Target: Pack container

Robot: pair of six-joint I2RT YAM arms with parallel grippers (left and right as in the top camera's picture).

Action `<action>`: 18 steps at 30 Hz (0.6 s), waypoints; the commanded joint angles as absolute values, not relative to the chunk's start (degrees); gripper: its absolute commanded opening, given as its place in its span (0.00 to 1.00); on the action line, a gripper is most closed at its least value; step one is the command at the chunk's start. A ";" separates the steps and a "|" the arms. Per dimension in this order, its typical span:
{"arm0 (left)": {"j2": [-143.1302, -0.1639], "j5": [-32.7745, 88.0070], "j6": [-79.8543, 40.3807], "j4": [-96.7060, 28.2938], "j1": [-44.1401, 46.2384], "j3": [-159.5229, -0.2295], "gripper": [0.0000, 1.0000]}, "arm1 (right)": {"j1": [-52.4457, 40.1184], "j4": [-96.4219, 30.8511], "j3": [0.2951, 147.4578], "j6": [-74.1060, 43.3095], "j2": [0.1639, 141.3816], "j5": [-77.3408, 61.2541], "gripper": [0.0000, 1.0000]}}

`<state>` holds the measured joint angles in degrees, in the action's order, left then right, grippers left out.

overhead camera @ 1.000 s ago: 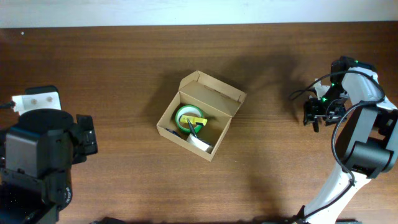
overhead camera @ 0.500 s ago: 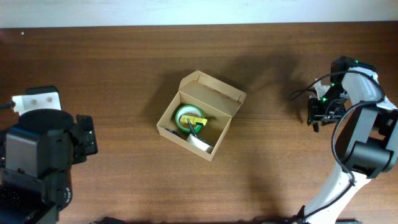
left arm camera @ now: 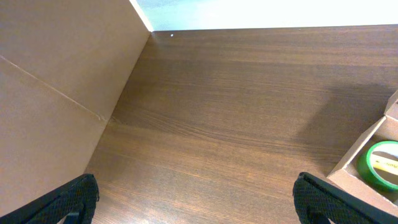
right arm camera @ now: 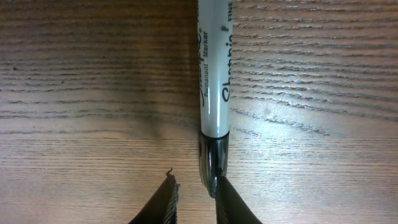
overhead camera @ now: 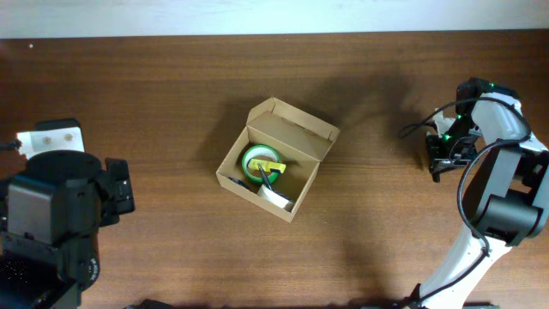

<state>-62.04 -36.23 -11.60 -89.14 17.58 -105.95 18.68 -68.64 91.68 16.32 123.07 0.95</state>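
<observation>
The container (overhead camera: 230, 172) is an open tan cardboard box at mid-table, its flap lid (overhead camera: 302, 127) raised at the back. Inside lie a green tape roll (overhead camera: 256, 161), a yellow piece (overhead camera: 273, 166) and a white item (overhead camera: 277, 198). The left wrist view catches the container's corner (left arm camera: 365, 175) and the roll (left arm camera: 384, 163) at right. My left gripper (left arm camera: 196, 200) is wide open over bare wood. My right gripper (right arm camera: 194, 194) is at the far right (overhead camera: 439, 166), jaws narrow around the black end of a grey marker (right arm camera: 214, 68) lying on the table. The right finger (right arm camera: 231, 202) touches it; a slit of wood shows beside the left finger.
A large tan cardboard panel (left arm camera: 56, 93) fills the left of the left wrist view. A white block (overhead camera: 51, 137) at the table's left edge is part of my left arm (overhead camera: 60, 215). The table's far edge (overhead camera: 274, 34) meets a pale wall.
The right jaws have drawn much closer together around the marker's end, and the gripper has stayed in place. The left arm and the box have not moved.
</observation>
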 commanded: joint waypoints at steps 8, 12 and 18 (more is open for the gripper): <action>-62.13 -36.03 -10.63 -90.28 17.34 -105.78 0.99 | 18.87 -68.45 91.24 15.84 123.55 0.45 0.19; -62.13 -36.03 -10.63 -90.87 17.34 -105.78 0.99 | 18.87 -68.42 91.24 15.84 123.55 0.47 0.19; -62.13 -37.10 -10.63 -91.18 17.34 -105.78 0.99 | 18.87 -68.29 91.24 15.84 123.55 0.60 0.21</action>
<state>-62.04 -36.27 -11.60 -90.94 17.58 -105.95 18.68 -68.45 91.68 16.32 123.07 0.95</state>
